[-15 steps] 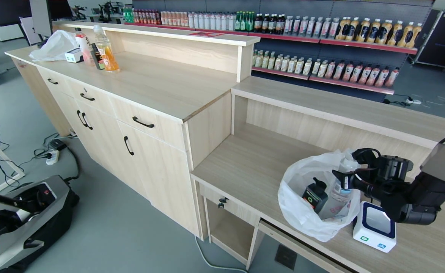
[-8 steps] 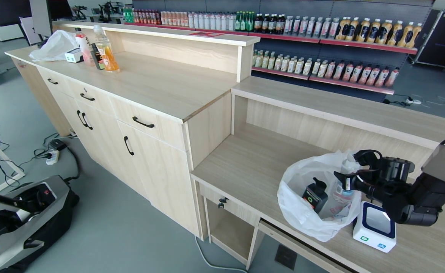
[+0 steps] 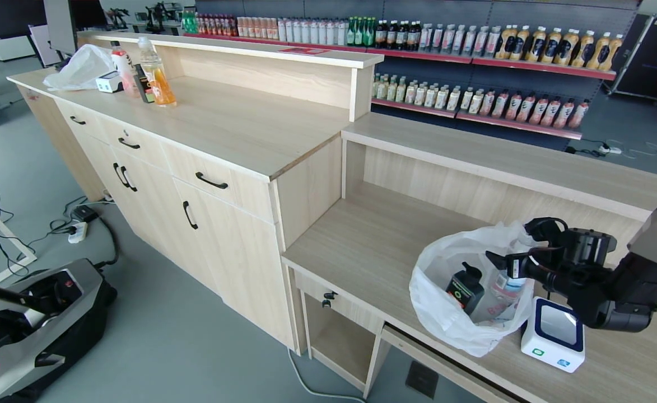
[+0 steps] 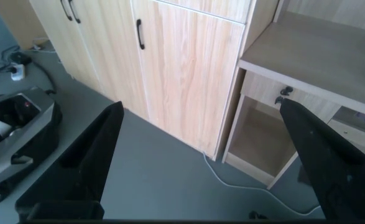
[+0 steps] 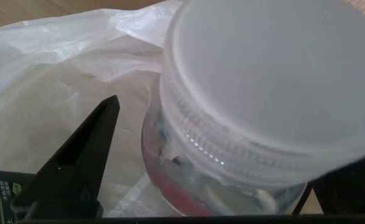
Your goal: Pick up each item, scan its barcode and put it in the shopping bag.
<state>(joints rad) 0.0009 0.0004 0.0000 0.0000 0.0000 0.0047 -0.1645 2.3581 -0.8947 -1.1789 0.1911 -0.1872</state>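
1. The shopping bag (image 3: pixel 446 319) sits lower right of the head view on the low desk (image 3: pixel 373 240). Its mouth is open upward, and its belly bulges right up to the desk's front edge.
2. Inside the bag a clear bottle (image 3: pixel 502 282) with a white cap stands nearly upright. A black pump bottle (image 3: pixel 465 288) is just beside it, on the side toward the frame's left.
3. The right gripper (image 3: pixel 504 263) hangs at the bag's mouth, level with the clear bottle's top. Its jaws are spread to either side of the cap (the right wrist view shows a gap between one finger and the bottle).
4. A white scanner (image 3: pixel 552 334) stands just right of the bag, near the front edge and under the right arm.
5. Left of the bag, bare desk runs to the desk's left edge, where it meets the tall cupboard (image 3: pixel 233 224).
6. The left gripper (image 4: pixel 201 106) is over the grey floor (image 3: pixel 166 336), in front of the cupboard doors, with its jaws wide apart and nothing between them.
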